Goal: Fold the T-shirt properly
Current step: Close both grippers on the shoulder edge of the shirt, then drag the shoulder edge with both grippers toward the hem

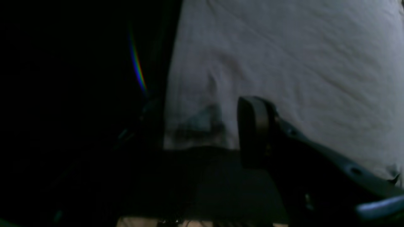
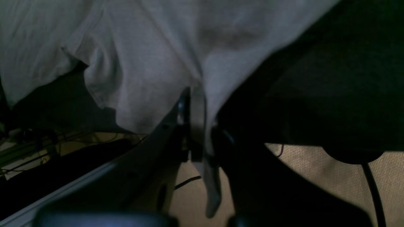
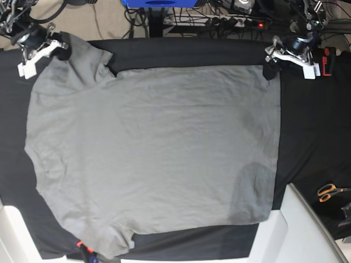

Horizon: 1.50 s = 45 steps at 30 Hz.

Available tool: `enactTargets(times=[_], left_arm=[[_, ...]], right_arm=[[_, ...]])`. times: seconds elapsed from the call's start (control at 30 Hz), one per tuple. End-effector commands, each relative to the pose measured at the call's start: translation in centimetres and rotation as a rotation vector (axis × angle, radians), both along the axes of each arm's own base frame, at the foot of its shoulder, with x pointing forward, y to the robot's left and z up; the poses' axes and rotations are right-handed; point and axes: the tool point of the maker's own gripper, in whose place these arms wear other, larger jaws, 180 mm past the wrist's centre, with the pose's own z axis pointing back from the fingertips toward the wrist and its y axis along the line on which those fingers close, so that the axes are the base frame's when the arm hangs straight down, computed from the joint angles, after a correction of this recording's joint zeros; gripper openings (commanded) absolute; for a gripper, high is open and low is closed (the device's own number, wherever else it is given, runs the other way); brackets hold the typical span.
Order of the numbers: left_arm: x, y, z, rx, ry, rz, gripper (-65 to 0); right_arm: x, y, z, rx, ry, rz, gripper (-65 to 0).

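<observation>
Two grippers engage the T-shirt (image 3: 153,148): right gripper (image 3: 57,46) pinches its 11 o'clock sleeve; left gripper (image 3: 270,64) stands parted at its 1 o'clock corner.

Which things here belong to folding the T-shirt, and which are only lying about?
Belong to the job:
- T-shirt
- right gripper, shut on its sleeve
- left gripper, at its hem corner

Lying about:
- scissors
- black cloth

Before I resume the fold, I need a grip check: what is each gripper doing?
Left gripper: jaws apart around the T-shirt's corner, nothing clamped.
Right gripper: shut on the T-shirt's sleeve.
</observation>
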Motion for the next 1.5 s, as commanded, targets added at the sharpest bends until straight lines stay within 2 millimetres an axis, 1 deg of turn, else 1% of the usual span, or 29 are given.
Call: enactTargets(times=[0.0, 0.1, 0.23, 0.27, 0.37, 0.8, 0.87, 0.9, 0.93, 1.0, 1.1, 1.23, 1.37, 1.4, 1.47], left_arm=[[-1.1, -0.4, -1.0, 0.003, 0.071, -0.028, -29.1], [-1.2, -0.9, -1.2, -0.008, 0.072, -0.025, -29.1], [-1.0, -1.0, -1.1, -0.012, 0.067, -0.024, -29.1], [-0.4, -1.0, -0.8, -0.022, 0.046, -0.019, -29.1], [0.5, -1.6, 0.0, -0.068, -0.013, -0.024, -29.1], [0.5, -1.8, -0.2, -0.083, -0.018, -0.021, -29.8], [0.5, -1.8, -0.2, -0.083, -0.018, -0.021, -35.7], [0.5, -1.8, -0.2, -0.083, -0.018, -0.021, -41.5], [0.5, -1.8, -0.2, -0.083, -0.017, -0.022, -47.6], [0.5, -1.8, -0.2, -0.080, -0.014, -0.024, -65.0], [0.4, -1.7, -0.3, -0.077, -0.010, -0.020, -65.0], [0.8, -1.4, 0.3, -0.061, -0.023, -0.028, -65.0], [1.4, -1.2, 1.5, -0.032, -0.054, -0.045, -65.0], [1.7, -1.1, 1.8, -0.026, -0.063, -0.048, -65.0], [2.0, -1.2, 2.1, -0.023, -0.064, -0.058, -65.0]], right_arm=[[0.5, -0.5, 0.6, -0.009, -0.031, -0.001, -64.5], [0.5, -0.5, 0.6, -0.009, -0.031, -0.001, -64.5], [0.5, -0.6, 0.6, -0.010, -0.030, 0.000, -64.5], [0.5, -0.5, 0.6, -0.009, -0.029, 0.002, -64.5], [0.5, -0.5, 0.6, -0.009, -0.029, 0.002, -64.5], [0.5, -0.5, 0.5, -0.008, -0.028, 0.001, -64.5], [0.5, -0.5, 0.5, -0.008, -0.028, 0.001, -64.5], [0.5, -0.5, 0.5, -0.008, -0.028, 0.001, -64.5], [0.5, -0.5, 0.5, -0.008, -0.028, 0.001, -64.5], [0.5, -0.5, 0.5, -0.008, -0.028, 0.001, -64.5], [0.5, -0.5, 0.5, -0.008, -0.028, 0.001, -64.5], [0.9, -0.6, 1.0, -0.021, -0.041, 0.013, -64.5], [2.0, -0.9, 2.2, -0.051, -0.077, 0.034, -64.5], [2.5, -0.9, 2.6, -0.056, -0.084, 0.044, -64.5], [2.9, -0.9, 2.8, -0.058, -0.067, 0.065, -64.5]])
